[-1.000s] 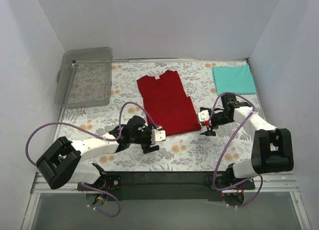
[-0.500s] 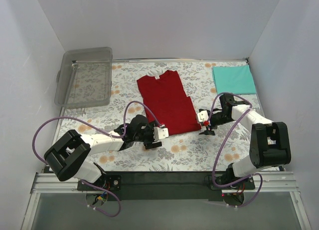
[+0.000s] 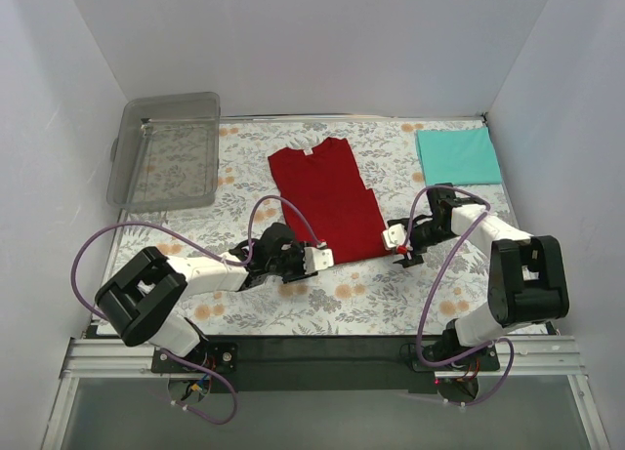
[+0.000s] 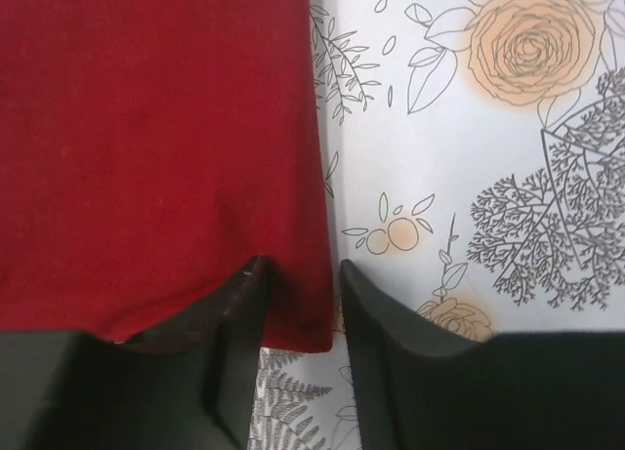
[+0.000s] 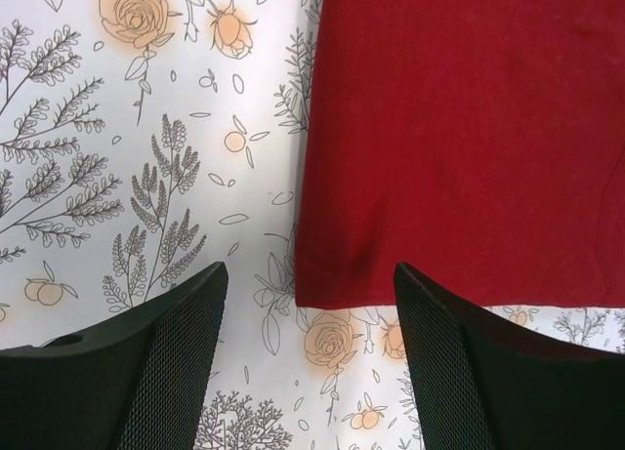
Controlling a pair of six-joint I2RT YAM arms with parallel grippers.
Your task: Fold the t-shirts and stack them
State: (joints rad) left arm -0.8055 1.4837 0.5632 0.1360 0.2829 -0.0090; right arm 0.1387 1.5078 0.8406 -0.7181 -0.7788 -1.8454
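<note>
The deep red t-shirt (image 3: 327, 201) lies flat in the middle of the floral table, collar at the far end. The light teal t-shirt (image 3: 459, 155) lies folded at the back right. My left gripper (image 3: 317, 258) is down at the red shirt's near left corner. In the left wrist view the red t-shirt (image 4: 156, 147) has that corner lying flat between the narrowed jaws of the left gripper (image 4: 301, 266), which still stand apart. My right gripper (image 3: 394, 237) is at the near right corner. In the right wrist view the right gripper (image 5: 309, 269) is partly open with the corner of the red t-shirt (image 5: 469, 128) between its jaws.
A clear plastic bin (image 3: 166, 147) stands at the back left of the table. The floral table cover (image 3: 391, 294) runs to white walls on three sides. Purple cables loop above both arms.
The left gripper has slid forward to the red shirt's near left corner and its jaws have narrowed. The right gripper has come down at the near right corner.
</note>
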